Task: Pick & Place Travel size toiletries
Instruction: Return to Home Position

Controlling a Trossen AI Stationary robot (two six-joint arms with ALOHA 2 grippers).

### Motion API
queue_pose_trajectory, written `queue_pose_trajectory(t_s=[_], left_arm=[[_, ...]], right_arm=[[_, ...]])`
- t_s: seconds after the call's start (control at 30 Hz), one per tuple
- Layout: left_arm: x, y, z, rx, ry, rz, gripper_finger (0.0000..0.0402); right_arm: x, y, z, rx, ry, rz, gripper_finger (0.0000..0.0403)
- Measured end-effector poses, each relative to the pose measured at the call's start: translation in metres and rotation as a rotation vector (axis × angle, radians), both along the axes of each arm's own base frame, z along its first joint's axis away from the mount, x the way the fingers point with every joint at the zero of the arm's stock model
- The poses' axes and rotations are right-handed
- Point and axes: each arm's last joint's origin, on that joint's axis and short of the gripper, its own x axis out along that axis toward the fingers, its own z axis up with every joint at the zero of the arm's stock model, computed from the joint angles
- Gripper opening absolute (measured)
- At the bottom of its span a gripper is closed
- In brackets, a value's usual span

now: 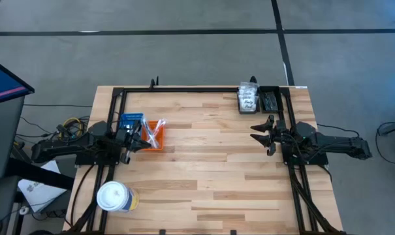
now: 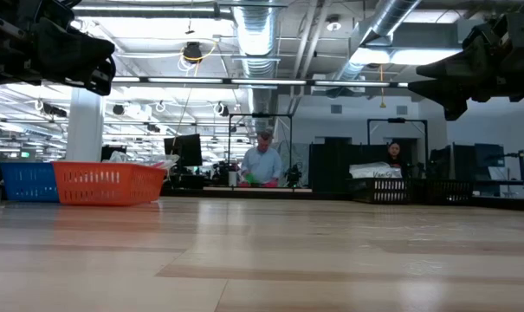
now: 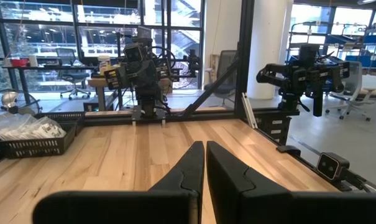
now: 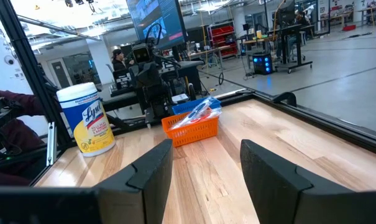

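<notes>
One brand name is showing.
The wipes canister (image 4: 88,118) at the table's near left corner is bearing "Lysol" on its label.

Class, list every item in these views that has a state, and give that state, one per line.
Left gripper: shut, empty.
Right gripper: open, empty.
Orange bin: upright, holding clear packets.
Blue bin: upright, beside the orange bin.
Black bin: full of white packets.
Canister: upright, lid on.

The table (image 1: 204,176) is smooth wood, packets (image 3: 26,127) crinkly plastic.
</notes>
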Motion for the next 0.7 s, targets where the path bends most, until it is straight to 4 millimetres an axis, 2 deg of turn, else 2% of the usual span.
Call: queue_pose_trajectory(t_s=[0.7], left_arm=[[-0.0001,0.0000,0.0008,0.001,-0.008,0.000,0.0013]], right_arm=[[0.0000,0.0000,-0.0001,0.000,0.000,0.000,0.0182]])
